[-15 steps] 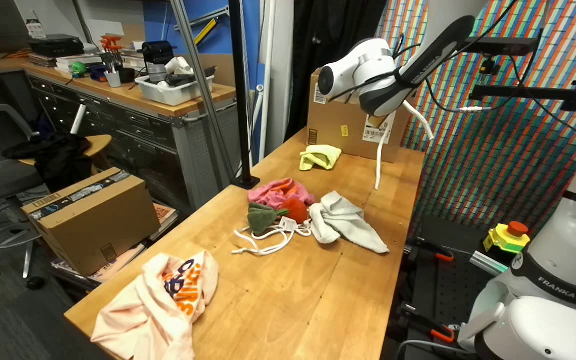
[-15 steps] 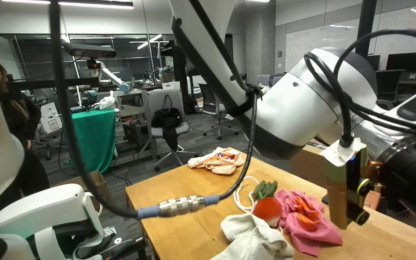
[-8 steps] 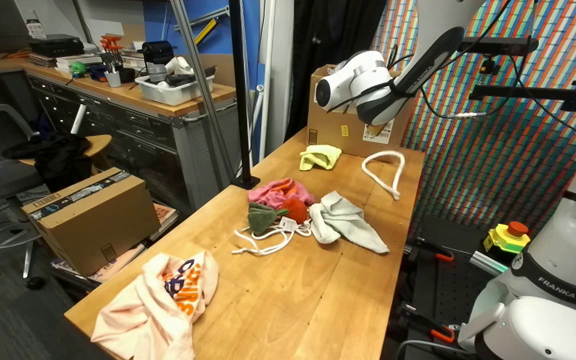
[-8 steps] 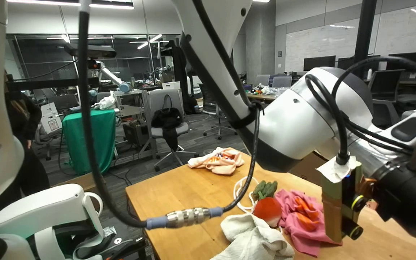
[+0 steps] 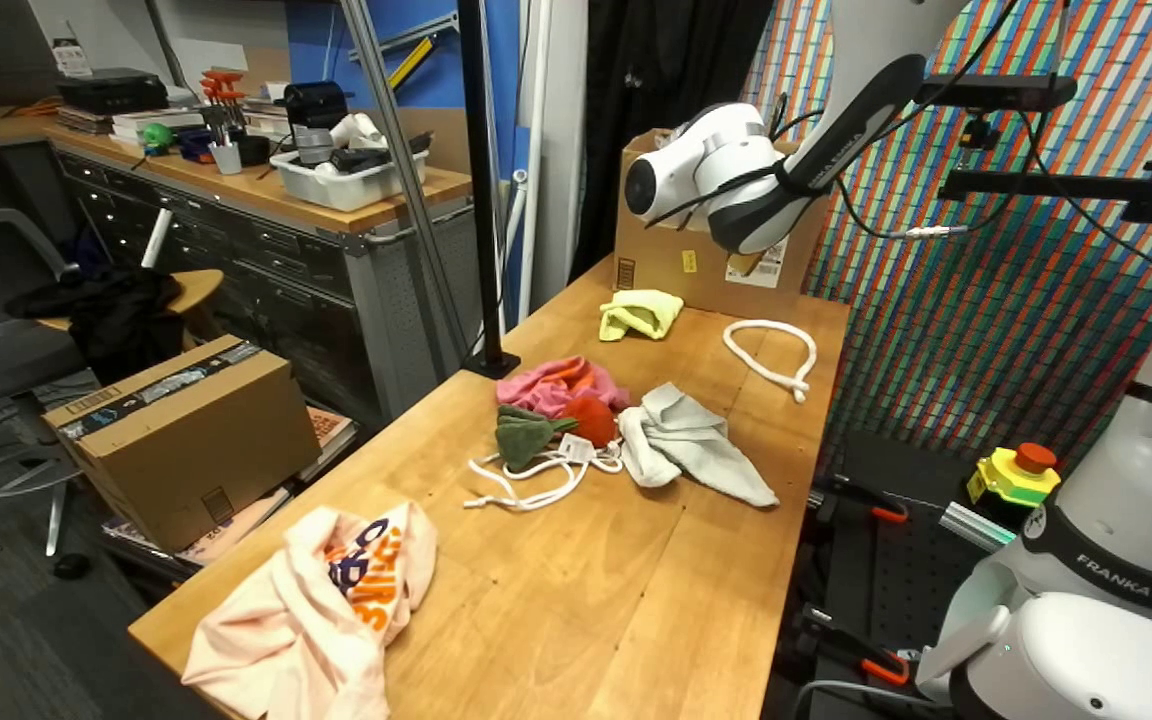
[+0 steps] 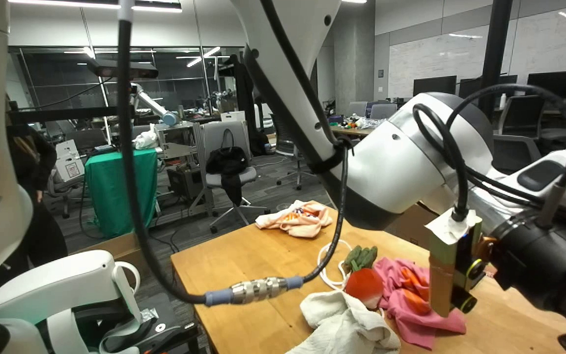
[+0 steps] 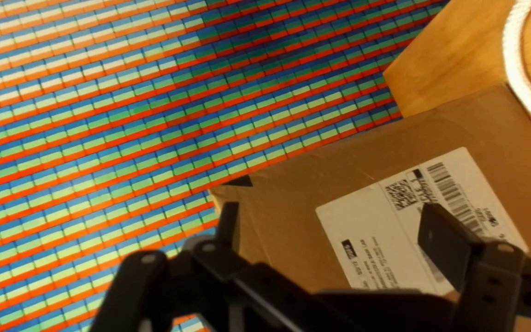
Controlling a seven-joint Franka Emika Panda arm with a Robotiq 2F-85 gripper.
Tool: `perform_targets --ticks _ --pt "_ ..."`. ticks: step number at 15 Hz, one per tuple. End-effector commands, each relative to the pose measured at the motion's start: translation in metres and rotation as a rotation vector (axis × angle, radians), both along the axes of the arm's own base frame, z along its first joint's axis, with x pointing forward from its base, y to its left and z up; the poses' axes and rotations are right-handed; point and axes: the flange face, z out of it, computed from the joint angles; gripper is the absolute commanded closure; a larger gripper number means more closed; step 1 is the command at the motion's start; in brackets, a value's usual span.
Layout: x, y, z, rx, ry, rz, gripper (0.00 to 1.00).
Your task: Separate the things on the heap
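the pink-red cloth [image 5: 556,385] carries orange patches. beside it, the round piece [image 5: 591,421] is red and the bunched piece [image 5: 523,440] dark olive green. near it, the rumpled cloth [image 5: 698,448] is plain off-white and the loose cord [image 5: 523,505] white. well apart from it, the looped cord [image 5: 772,325] is white, the folded cloth [image 5: 648,304] yellow-green; the peach cloth [image 5: 296,620] bears navy and orange lettering.

Robotics lab. Exterior view: robot base [image 5: 1108,540] lettered FRANKA EMIKA at four o'clock, emergency-stop button [image 5: 1035,458] at three, drawered workbench [image 5: 266,262] with orange-handled tools [image 5: 223,86] at ten. Exterior view: blue-jointed arm [image 6: 150,103] at ten, monitors [image 6: 434,85], whiteboard [image 6: 440,56] at two.
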Motion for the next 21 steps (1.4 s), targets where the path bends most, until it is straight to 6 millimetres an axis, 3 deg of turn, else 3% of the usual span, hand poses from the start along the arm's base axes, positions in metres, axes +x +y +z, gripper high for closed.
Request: perform_targets --ticks 1,7,11,16,21 --pt "0.000 0.043 0.010 0.152 -0.028 0.103 0.00" --pt "-0.012 0.137 0.006 0.407 -0.022 0.291 0.00" --pt "-0.024 0.184 0.005 0.561 0.013 0.431 0.00" --pt "-0.026 0.217 -0.003 0.749 -0.003 0.620 0.00" --pt "-0.022 0.228 -0.037 0.921 0.004 0.731 0.00"
